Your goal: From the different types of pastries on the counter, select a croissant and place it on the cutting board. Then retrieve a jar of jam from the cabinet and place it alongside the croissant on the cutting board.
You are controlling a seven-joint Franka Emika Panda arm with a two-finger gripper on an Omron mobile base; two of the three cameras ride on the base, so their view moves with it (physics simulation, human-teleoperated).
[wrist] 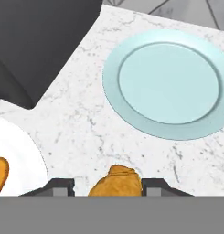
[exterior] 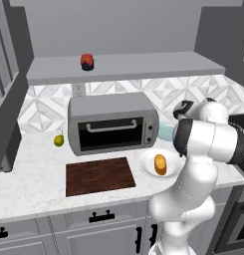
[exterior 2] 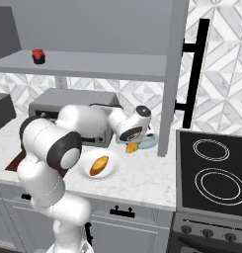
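Note:
The golden-brown croissant (wrist: 117,182) sits between my two fingertips (wrist: 61,186), above the marble counter (wrist: 86,119). My gripper (exterior 2: 133,144) is shut on the croissant (exterior 2: 132,147), hovering just beside an empty pale blue plate (wrist: 168,82). The stubby orange-yellow roll (exterior: 160,165) lies on a white plate (exterior: 146,164). The dark brown cutting board (exterior: 98,176) lies bare in front of the toaster oven. The red jar of jam (exterior: 87,62) stands on the grey cabinet ledge (exterior: 143,64).
A silver toaster oven (exterior: 113,122) stands behind the board, with a small yellow-green fruit (exterior: 59,140) to its left. A black stovetop (exterior 2: 211,173) lies to the right, past a grey upright panel (exterior 2: 169,74). My own arm blocks much of the counter's right side.

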